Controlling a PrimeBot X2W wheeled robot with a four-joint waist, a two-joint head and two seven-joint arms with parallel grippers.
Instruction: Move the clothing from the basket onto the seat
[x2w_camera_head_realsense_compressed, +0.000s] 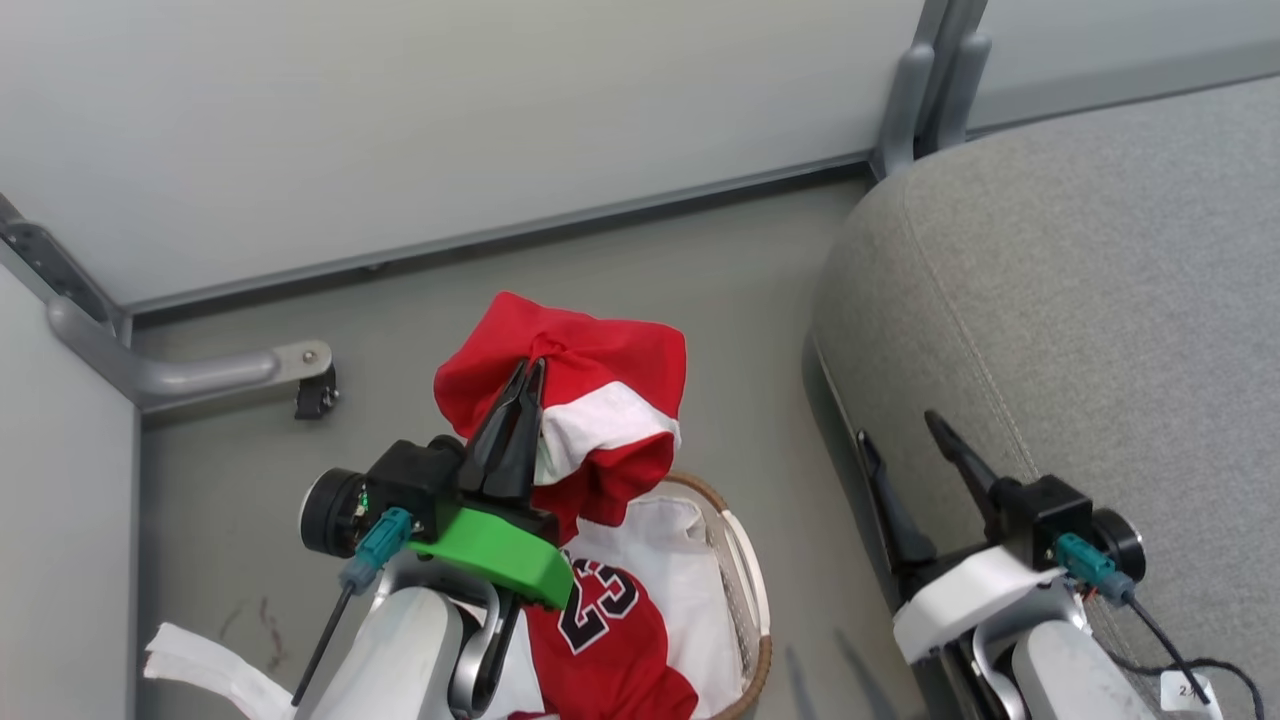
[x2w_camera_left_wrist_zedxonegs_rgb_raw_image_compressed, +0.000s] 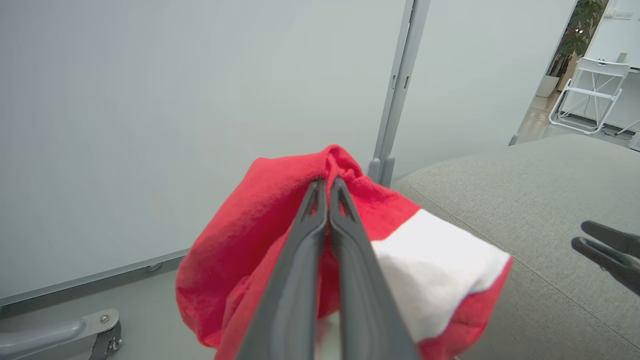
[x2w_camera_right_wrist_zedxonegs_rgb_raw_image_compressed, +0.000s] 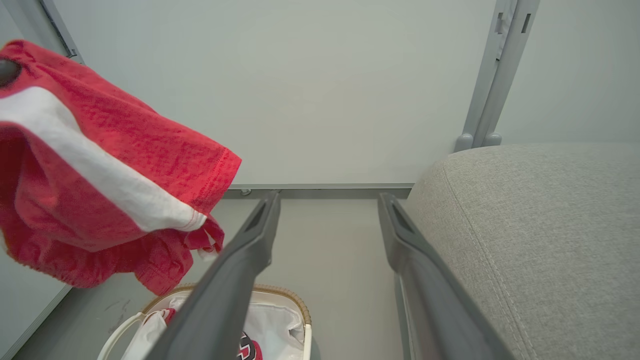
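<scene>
While its fingers pinch tight on a bunch of the red-and-white garment (x2w_camera_head_realsense_compressed: 600, 390), the left gripper (x2w_camera_head_realsense_compressed: 530, 370) holds it hoisted above the basket (x2w_camera_head_realsense_compressed: 748, 600). This looks like the carry step! The number 23 jersey (x2w_camera_head_realsense_compressed: 600, 630) lies in the basket. The right gripper (x2w_camera_head_realsense_compressed: 897, 425) hangs spread wide and empty beside the seat (x2w_camera_head_realsense_compressed: 1080, 300). Next call, I'd say: swing rightward across the gap, past the seat's edge, then release.

Red white-banded cloth garment (x2w_camera_right_wrist_zedxonegs_rgb_raw_image_compressed: 100, 165) hangs above the oval white brown-rimmed basket (x2w_camera_right_wrist_zedxonegs_rgb_raw_image_compressed: 292, 298); grey fabric seat (x2w_camera_right_wrist_zedxonegs_rgb_raw_image_compressed: 540, 240) to the basket's right.
</scene>
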